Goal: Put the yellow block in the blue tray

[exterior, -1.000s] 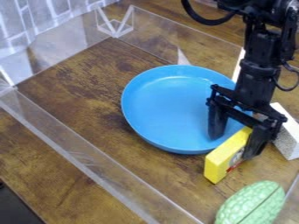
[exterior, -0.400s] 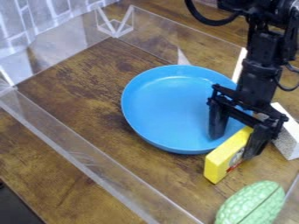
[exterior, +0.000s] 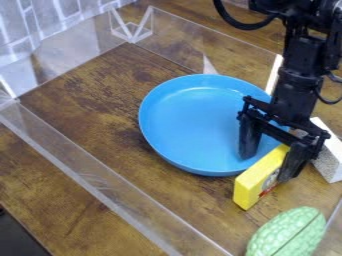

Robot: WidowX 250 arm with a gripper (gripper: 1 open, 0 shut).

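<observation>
The yellow block (exterior: 261, 179) lies on the wooden table just outside the right rim of the blue tray (exterior: 194, 120), its far end reaching up between my fingers. My gripper (exterior: 278, 147) points down over that far end, open, with one black finger (exterior: 249, 135) at the tray's rim and the other to the block's right. The block's upper end is partly hidden behind the fingers, so I cannot tell whether they touch it. The round shallow tray holds nothing.
A green ribbed rounded object (exterior: 289, 233) sits at the bottom right, close to the block's near end. A white-grey block (exterior: 327, 158) lies right of the gripper. Clear plastic walls (exterior: 80, 165) run along the table's left and front edges.
</observation>
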